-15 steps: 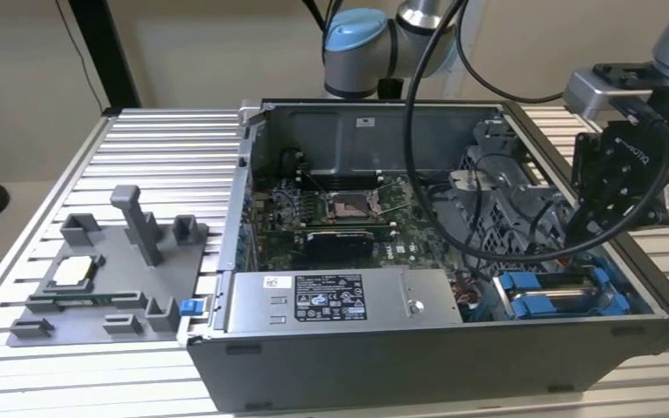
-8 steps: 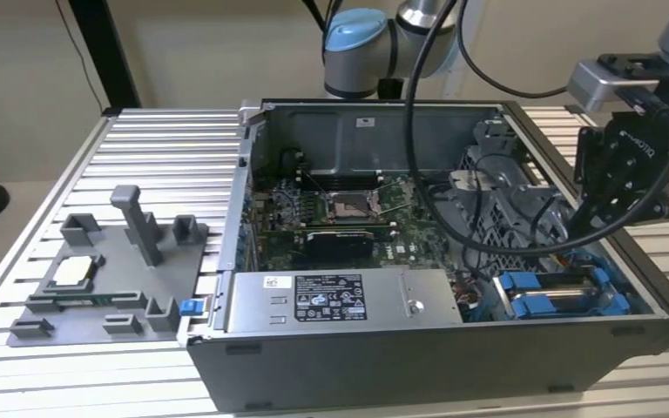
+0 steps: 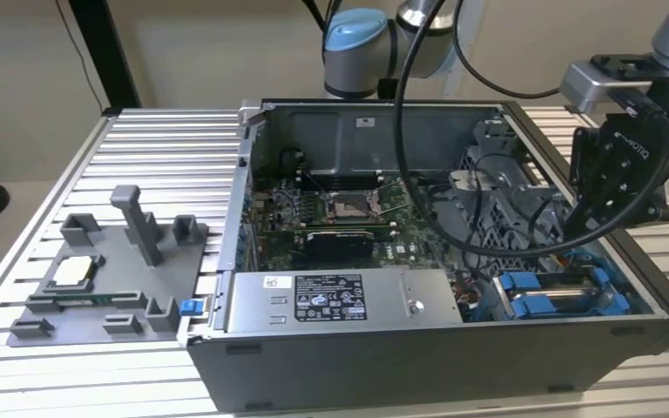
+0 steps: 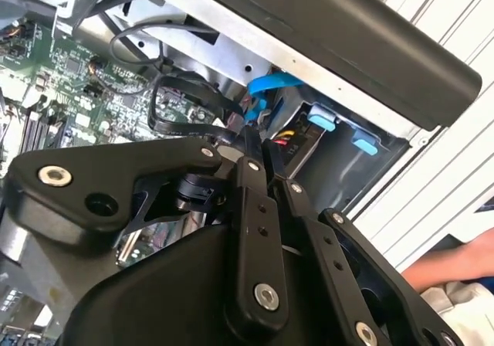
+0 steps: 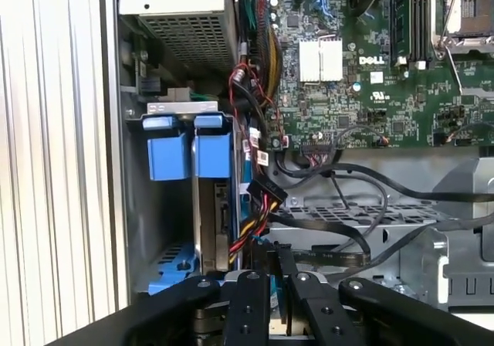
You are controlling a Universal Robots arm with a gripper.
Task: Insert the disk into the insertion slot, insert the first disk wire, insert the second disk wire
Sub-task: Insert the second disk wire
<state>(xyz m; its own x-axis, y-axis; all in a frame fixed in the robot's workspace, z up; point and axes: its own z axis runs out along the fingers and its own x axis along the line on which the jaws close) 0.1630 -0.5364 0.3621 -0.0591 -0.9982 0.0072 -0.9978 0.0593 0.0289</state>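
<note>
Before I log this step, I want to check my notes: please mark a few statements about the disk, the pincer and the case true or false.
1. The disk, in its blue frame, sits in its slot inside the case. True.
2. The pincer hangs over the grey fixture tray. False: it hangs over the disk corner of the case, at the exterior view's right. The tray lies on the table at that view's left.
3. A side panel closes the case. False: the case is open and the motherboard shows.
4. In the first wrist view, a black plug with red, yellow and black wires lies close beside the disk. True.
</note>
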